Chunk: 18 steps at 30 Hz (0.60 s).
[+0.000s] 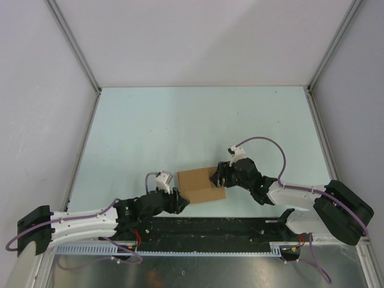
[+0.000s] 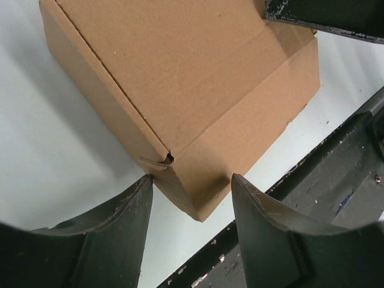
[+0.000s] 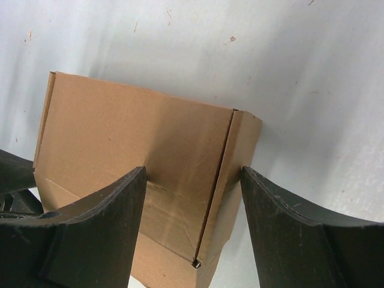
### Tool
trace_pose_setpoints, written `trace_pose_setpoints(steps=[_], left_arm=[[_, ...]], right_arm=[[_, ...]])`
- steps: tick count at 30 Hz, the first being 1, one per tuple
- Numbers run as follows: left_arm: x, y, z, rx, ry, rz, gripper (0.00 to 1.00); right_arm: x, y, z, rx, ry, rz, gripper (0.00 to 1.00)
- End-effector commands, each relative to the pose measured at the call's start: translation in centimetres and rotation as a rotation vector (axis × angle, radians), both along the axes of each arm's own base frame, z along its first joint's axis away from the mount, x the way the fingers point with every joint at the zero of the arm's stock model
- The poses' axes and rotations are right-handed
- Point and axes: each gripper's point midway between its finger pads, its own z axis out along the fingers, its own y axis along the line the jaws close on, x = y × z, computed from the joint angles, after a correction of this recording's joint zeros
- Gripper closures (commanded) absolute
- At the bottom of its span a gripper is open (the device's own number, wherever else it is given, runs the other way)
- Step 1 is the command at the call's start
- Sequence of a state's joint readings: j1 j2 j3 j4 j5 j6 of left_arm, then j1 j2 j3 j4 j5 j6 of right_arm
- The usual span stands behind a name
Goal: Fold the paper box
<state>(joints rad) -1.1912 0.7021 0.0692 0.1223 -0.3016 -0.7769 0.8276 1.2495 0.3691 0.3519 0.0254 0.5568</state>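
Note:
The paper box (image 1: 201,185) is a closed tan cardboard box lying flat on the pale table near its front edge. My left gripper (image 1: 180,200) is at the box's near-left corner. In the left wrist view its fingers are open (image 2: 191,178), with the box's corner (image 2: 180,78) between their tips. My right gripper (image 1: 217,176) is over the box's right end. In the right wrist view it is open (image 3: 193,171), and its fingers straddle the box's (image 3: 138,138) side flap seam. A part of the right gripper (image 2: 324,15) shows at the box's far side.
A black rail (image 1: 210,228) runs along the near table edge just below the box and shows in the left wrist view (image 2: 336,180). Grey enclosure walls and metal frame posts (image 1: 84,72) bound the table on three sides.

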Motion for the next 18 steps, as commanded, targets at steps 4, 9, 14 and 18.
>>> trace_pose_setpoints(steps=[4, 9, 14, 18], left_arm=[[0.03, -2.18, 3.44, -0.111, -0.029, -0.039, 0.45], [-0.01, -2.26, 3.45, -0.114, -0.031, -0.042, 0.50], [0.03, -2.41, 3.59, -0.118, -0.035, -0.045, 0.53], [0.10, -2.46, 3.64, -0.120, -0.037, -0.044, 0.55]], right_arm=[[0.45, 1.14, 1.41, 0.036, -0.031, 0.015, 0.31], [0.46, 1.12, 1.36, 0.035, -0.029, 0.013, 0.31], [0.29, 1.29, 1.45, 0.041, -0.027, 0.022, 0.31], [0.11, 1.46, 1.49, 0.043, -0.027, 0.029, 0.31]])
